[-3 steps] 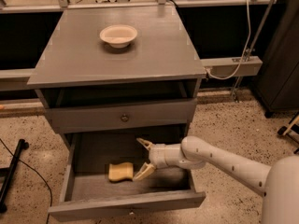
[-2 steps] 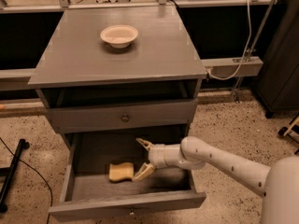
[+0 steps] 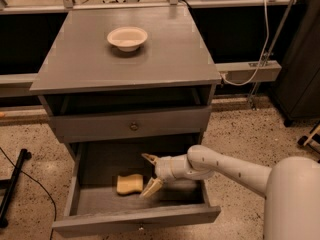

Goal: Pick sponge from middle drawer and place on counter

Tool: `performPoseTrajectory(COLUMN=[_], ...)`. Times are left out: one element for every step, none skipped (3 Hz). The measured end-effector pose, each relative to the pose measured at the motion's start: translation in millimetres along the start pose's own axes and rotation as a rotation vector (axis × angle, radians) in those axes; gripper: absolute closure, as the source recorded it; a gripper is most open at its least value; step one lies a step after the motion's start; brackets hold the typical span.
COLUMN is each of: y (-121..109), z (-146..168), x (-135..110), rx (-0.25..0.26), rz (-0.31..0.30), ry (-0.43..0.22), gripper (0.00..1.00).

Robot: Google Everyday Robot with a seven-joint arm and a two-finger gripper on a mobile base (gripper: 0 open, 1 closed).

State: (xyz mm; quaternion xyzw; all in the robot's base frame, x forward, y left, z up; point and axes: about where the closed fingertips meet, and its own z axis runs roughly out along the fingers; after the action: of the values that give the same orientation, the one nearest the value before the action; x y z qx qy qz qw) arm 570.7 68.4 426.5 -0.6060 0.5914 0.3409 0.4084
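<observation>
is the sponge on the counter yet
No, the sponge lies on the floor of the middle drawer beside the open gripper; the counter holds only a bowl.

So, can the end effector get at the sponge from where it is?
Probably yes. The end effector sits open inside the pulled-out drawer, just right of the sponge, with nothing visible between them.
</observation>
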Motion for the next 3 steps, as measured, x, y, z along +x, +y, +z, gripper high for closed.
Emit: performPoseTrajectory(y=[7, 10, 10], z=[10, 19, 29], x=[16, 28, 36], rx=[-0.036, -0.042, -0.031], rz=[0.039, 0.069, 0.095], ry=[0.04, 0.052, 0.032], gripper=[0.0, 0.0, 0.0])
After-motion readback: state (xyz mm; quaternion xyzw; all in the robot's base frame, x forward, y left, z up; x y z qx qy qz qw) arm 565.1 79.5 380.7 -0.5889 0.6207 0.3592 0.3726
